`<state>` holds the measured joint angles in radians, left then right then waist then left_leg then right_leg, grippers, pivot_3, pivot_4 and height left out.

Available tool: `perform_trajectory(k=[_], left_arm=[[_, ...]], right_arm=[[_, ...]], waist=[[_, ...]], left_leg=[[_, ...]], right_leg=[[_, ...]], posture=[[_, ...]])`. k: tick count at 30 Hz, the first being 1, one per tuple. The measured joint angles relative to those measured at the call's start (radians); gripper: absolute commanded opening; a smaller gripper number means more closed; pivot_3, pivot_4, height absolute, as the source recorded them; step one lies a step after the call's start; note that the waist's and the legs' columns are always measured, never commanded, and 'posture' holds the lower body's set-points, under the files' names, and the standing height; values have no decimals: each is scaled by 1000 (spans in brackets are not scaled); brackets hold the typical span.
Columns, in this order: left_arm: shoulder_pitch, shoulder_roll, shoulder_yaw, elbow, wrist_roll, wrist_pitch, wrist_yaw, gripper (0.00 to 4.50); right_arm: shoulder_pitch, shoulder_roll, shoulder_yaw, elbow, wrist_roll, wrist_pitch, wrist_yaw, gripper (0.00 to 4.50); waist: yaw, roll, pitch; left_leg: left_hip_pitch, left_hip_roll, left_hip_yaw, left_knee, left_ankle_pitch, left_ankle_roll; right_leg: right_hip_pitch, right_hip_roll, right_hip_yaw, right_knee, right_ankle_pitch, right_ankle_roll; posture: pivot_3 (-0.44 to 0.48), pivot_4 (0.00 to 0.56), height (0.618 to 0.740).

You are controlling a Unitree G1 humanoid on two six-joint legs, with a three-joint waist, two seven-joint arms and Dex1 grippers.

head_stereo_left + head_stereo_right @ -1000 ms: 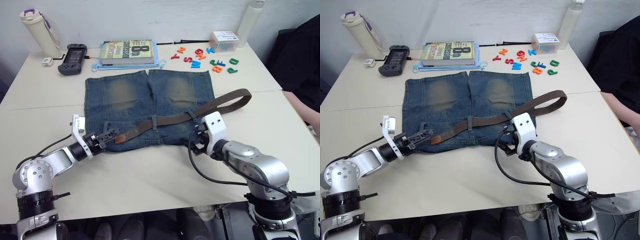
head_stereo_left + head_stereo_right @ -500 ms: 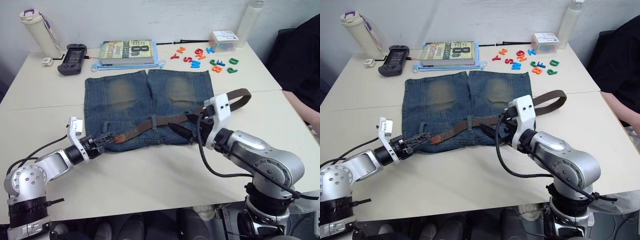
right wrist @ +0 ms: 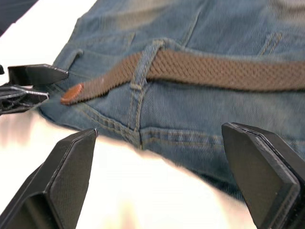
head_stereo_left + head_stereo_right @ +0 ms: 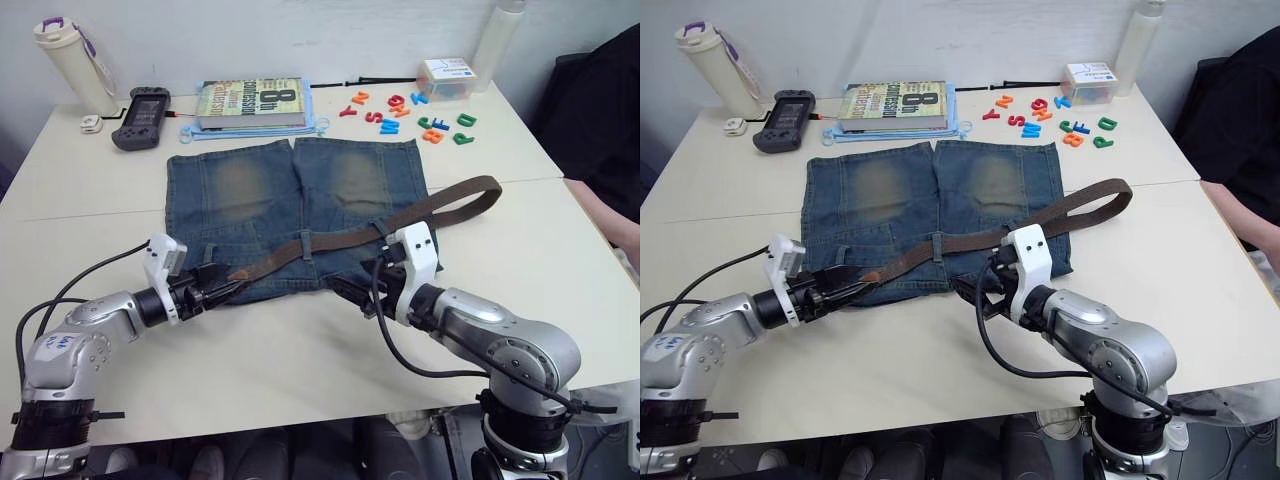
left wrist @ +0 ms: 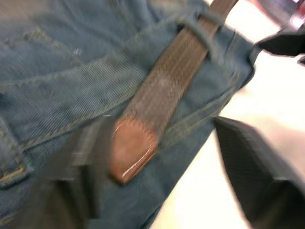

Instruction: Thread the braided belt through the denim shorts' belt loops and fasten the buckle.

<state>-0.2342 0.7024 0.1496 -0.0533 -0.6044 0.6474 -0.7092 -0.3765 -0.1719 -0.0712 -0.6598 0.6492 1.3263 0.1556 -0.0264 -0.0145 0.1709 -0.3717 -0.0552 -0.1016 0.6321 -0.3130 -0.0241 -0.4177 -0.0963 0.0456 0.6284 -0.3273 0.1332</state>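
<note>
White tabletop (image 4: 300, 360) carries the denim shorts (image 4: 300, 205), spread flat with the waistband toward the robot. Across them runs the braided belt (image 4: 440, 205), passing under one of the belt loops (image 4: 305, 245) near the middle of the waistband. Its tan tip (image 5: 131, 148) lies right at the left gripper (image 4: 222, 290), whose fingers (image 5: 248, 176) stand spread on either side of it without closing on the leather. The belt's far end loops back beyond the right arm; I cannot make out the buckle there.

Just beside the waistband edge the right gripper (image 4: 345, 292) hovers over the denim hem with its fingers (image 3: 71, 171) wide apart, holding nothing.

Farther off from both grippers, along the table's back edge, sit a book (image 4: 250, 102) on a blue folder, a black handheld controller (image 4: 138, 118), a white bottle with a purple loop (image 4: 65, 55), scattered coloured plastic letters (image 4: 410, 115) and a small clear box (image 4: 447, 78). A person's arm (image 4: 605, 215) is cut off at the right edge.
</note>
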Motion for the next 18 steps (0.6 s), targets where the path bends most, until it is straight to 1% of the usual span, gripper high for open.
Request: perform_trajectory(k=[4,9,10,11,14,15,16,17,18], left_arm=[[-45,-18,-83,79,138,-145,-27,4324],[-50,-35,-103,106,207,-242,-57,4324],[-48,-35,-104,106,217,-252,-64,3787],[-46,-35,-105,106,219,-256,-71,3467],[-38,-35,-100,106,210,-238,-96,2199],[-38,-35,-93,104,198,-220,-103,1699],[-38,-35,-86,100,179,-196,-112,1327],[-38,-36,-79,95,161,-171,-119,1028],[-38,-37,-73,92,145,-150,-125,1028]], right_arm=[[1,12,2,-5,-1,-15,-16,4500],[13,20,1,-20,-1,-16,-38,4500],[14,21,0,-22,-1,-16,-41,4500],[14,21,-2,-24,-1,-16,-44,4500],[15,26,-3,-26,-1,-16,-55,4500],[15,27,-3,-26,-1,-16,-59,4500],[15,28,-3,-26,-1,-17,-61,4500],[17,28,-3,-26,-1,-18,-62,4500],[18,28,-2,-26,-1,-19,-62,4500]], waist=[[1,0,0],[6,0,0],[5,0,0],[5,0,0],[2,0,0],[1,0,0],[0,0,0],[0,0,0],[0,0,0]], left_leg=[[0,-1,0,0,0,0],[0,-1,0,1,0,1],[0,-1,0,1,0,1],[0,-1,0,1,0,1],[0,-1,-1,1,0,1],[0,-1,-1,1,0,1],[0,-1,-1,1,0,1],[0,-1,-1,1,0,1],[0,-1,-1,1,0,1]], right_leg=[[0,0,0,1,0,0],[0,-1,0,1,0,0],[0,-1,0,1,0,0],[0,-1,0,1,0,0],[0,-1,0,2,0,0],[0,-1,0,2,0,0],[0,-1,0,2,0,0],[0,-1,0,2,0,0],[0,-1,0,2,0,0]], posture=[[0,150,740],[0,150,740],[0,150,740],[0,150,740],[0,150,740],[0,150,740],[0,150,740],[0,150,740],[0,150,740]])
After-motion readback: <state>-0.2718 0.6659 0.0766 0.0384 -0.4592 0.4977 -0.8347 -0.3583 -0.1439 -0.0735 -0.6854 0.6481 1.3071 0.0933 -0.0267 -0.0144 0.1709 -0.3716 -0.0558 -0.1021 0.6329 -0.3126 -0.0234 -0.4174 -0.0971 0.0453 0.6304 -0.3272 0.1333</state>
